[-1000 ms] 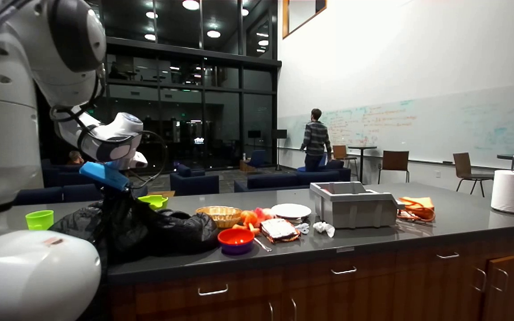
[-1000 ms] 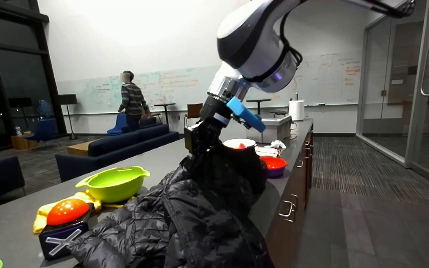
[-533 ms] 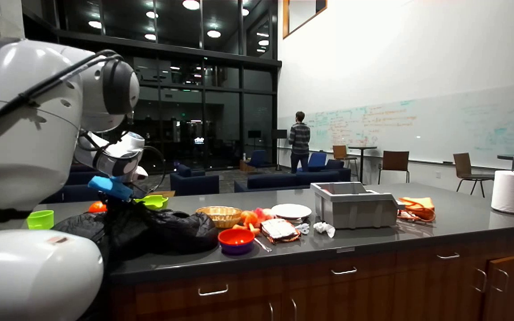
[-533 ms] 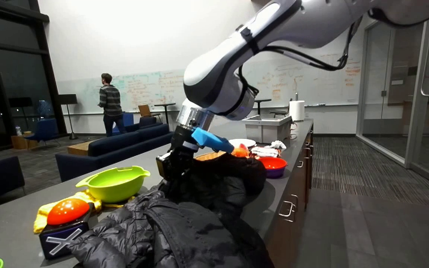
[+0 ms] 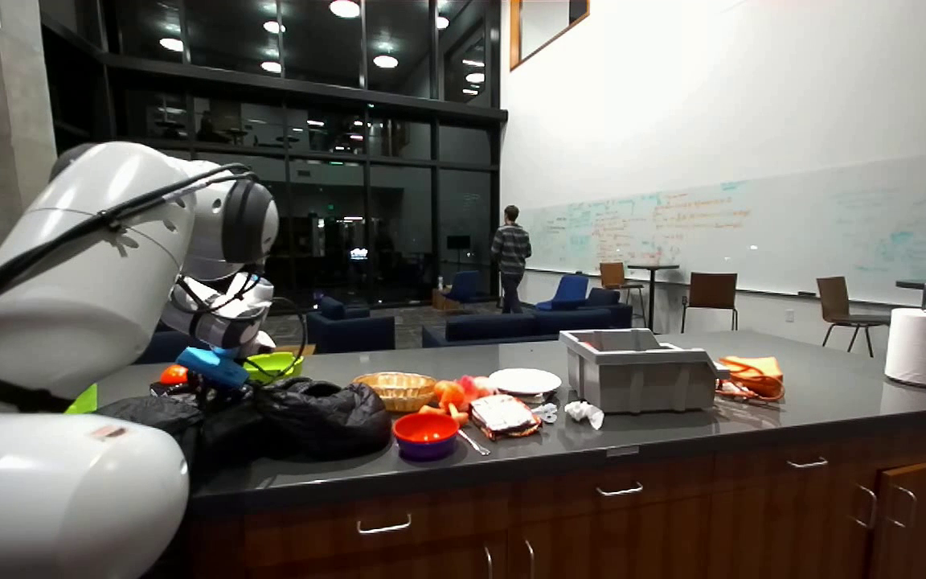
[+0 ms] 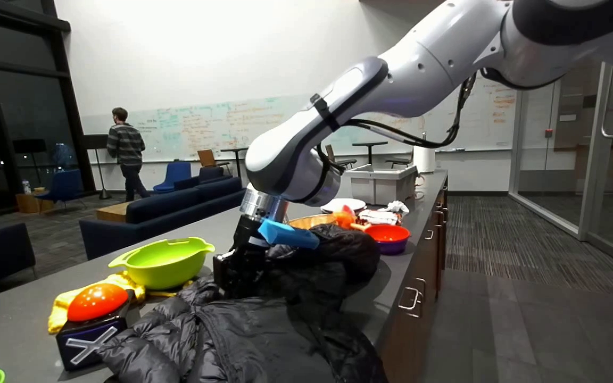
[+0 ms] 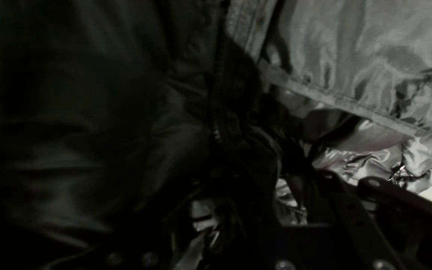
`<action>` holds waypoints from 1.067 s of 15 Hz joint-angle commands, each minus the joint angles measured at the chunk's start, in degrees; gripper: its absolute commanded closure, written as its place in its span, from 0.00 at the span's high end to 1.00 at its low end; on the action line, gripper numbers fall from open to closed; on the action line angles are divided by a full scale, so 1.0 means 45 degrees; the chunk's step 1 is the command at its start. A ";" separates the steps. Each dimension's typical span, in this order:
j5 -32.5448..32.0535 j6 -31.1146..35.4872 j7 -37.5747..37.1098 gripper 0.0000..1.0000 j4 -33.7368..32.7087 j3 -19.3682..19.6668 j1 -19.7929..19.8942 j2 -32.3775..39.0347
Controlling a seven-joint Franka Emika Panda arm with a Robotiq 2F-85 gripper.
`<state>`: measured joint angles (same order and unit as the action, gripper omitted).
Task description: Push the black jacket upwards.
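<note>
Plainly, the black puffer jacket (image 6: 274, 335) lies beneath and to both sides of the claw (image 6: 239, 286); whether that claw grips any cloth, I cannot tell.

In an exterior view, looks across the counter (image 5: 825, 394) from beside its drawers (image 5: 551, 498) toward the windows (image 5: 399, 217), with the arm (image 5: 101, 265) close by. In an exterior view, looks along the counter's length toward the whiteboard (image 6: 216, 125), with the jacket (image 6: 269, 332) close in front; in both exterior views, takes in jacket, bin (image 5: 640, 382) and plate (image 5: 525, 379). In the wrist view, faces the jacket from very near.
</note>
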<state>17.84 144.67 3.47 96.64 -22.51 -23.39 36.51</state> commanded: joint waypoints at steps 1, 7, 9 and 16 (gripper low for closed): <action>-0.0391 -0.0511 -0.0598 0.64 -0.0664 0.0155 -0.0151 0.0356; -0.0316 -0.0429 -0.0851 1.00 -0.0109 0.0136 -0.0111 -0.0372; -0.0234 -0.0308 -0.0936 1.00 0.0372 0.0035 -0.0082 -0.0943; -0.0023 0.0487 -0.0991 1.00 0.3347 -0.0550 -0.0083 -0.4673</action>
<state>17.83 144.51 0.92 102.27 -24.40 -23.69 25.78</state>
